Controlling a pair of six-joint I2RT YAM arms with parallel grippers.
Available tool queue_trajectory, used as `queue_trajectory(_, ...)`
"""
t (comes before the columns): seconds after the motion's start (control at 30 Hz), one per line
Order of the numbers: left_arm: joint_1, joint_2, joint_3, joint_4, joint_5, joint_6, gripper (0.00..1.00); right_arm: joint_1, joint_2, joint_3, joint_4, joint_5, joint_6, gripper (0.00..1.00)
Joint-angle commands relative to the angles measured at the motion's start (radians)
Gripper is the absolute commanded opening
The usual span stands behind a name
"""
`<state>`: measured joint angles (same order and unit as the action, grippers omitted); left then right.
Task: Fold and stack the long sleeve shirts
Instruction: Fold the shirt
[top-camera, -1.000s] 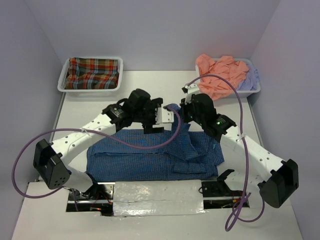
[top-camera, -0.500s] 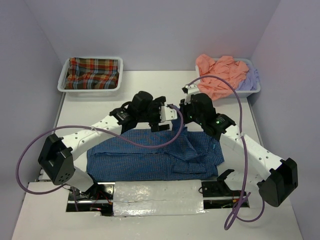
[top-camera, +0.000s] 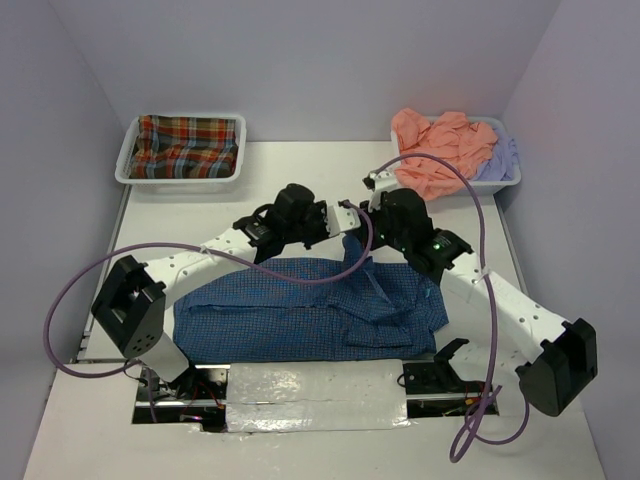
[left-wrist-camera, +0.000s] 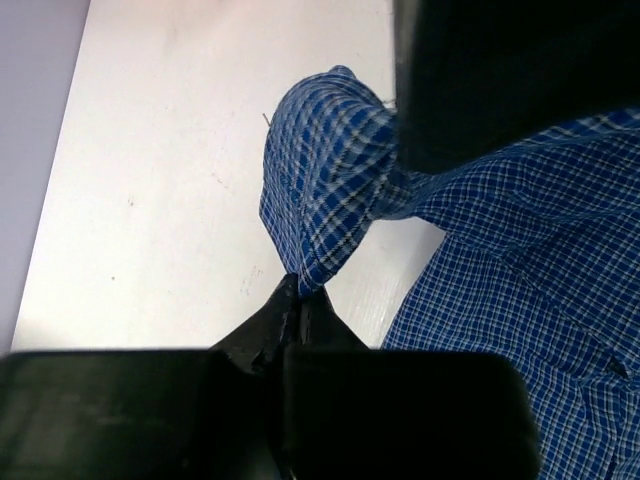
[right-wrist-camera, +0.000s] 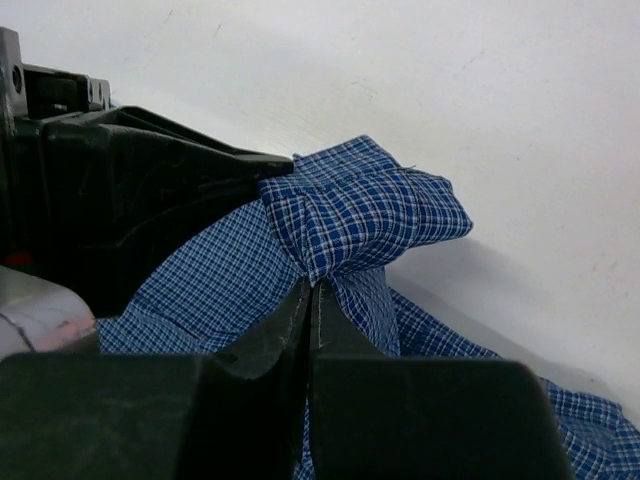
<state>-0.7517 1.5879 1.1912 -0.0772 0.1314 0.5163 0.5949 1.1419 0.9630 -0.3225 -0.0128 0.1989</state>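
Red-green plaid at far left, what is that? (Ana)

One of the long sleeve shirts, the red-green plaid shirt (top-camera: 185, 147). It lies in a white tray (top-camera: 127, 172) at the far left corner of the tabletop (top-camera: 180, 225). (Ben)

And in the middle? (Ana)

The blue checked shirt (top-camera: 300, 318) lies spread across the near centre of the tabletop, with its far edge lifted into a small peak. The left fingers (left-wrist-camera: 290, 312) are pressed together on a bunched fold of that edge. Just beside them, the right fingers (right-wrist-camera: 300, 312) pinch the same bunch from the other side. (Ben)

Further right? (Ana)

A second white tray (top-camera: 508, 182) holds a salmon orange shirt (top-camera: 435, 150), heaped partly over a pale lavender shirt (top-camera: 498, 158). Both are crumpled. (Ben)

Which step is this? (Ana)

Folding the blue one, I judge, and early on. Next, the two pinches would need to part along the edge or carry it toward the near hem, keeping the cloth taut and flat. (Ben)
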Motion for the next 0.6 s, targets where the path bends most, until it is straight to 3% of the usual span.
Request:
queue_trajectory(0.0,-0.003,-0.006,0.056,-0.018,-0.044,0.005,0.00,-0.007,-0.045,-0.014,0.028,-0.004,-0.012,0.00)
queue_trajectory(0.07,-0.003,-0.020,0.076,-0.091,-0.020,0.034,0.00,-0.012,-0.063,-0.018,0.002,0.011,-0.007,0.22)
queue_trajectory(0.13,-0.011,-0.055,0.105,-0.212,-0.024,0.086,0.00,-0.021,-0.091,-0.036,-0.019,0.010,0.000,0.56)
queue_trajectory(0.2,-0.040,-0.072,0.161,-0.388,-0.042,0.163,0.00,-0.026,-0.158,-0.065,-0.029,0.001,0.013,0.66)
queue_trajectory(0.33,-0.148,-0.072,0.248,-0.706,-0.098,0.246,0.00,-0.035,-0.295,-0.118,-0.059,-0.013,0.053,0.72)
queue_trajectory(0.47,-0.287,-0.063,0.297,-0.930,-0.127,0.275,0.00,-0.035,-0.335,-0.139,-0.118,0.011,0.096,0.67)
queue_trajectory(0.5,-0.314,-0.056,0.307,-0.959,-0.160,0.278,0.00,-0.038,-0.323,-0.142,-0.134,0.034,0.102,0.64)
queue_trajectory(0.53,-0.363,-0.052,0.314,-1.013,-0.195,0.278,0.00,-0.035,-0.311,-0.147,-0.154,0.057,0.123,0.48)
queue_trajectory(0.57,-0.383,-0.049,0.320,-1.036,-0.211,0.278,0.00,-0.035,-0.283,-0.152,-0.159,0.074,0.131,0.40)
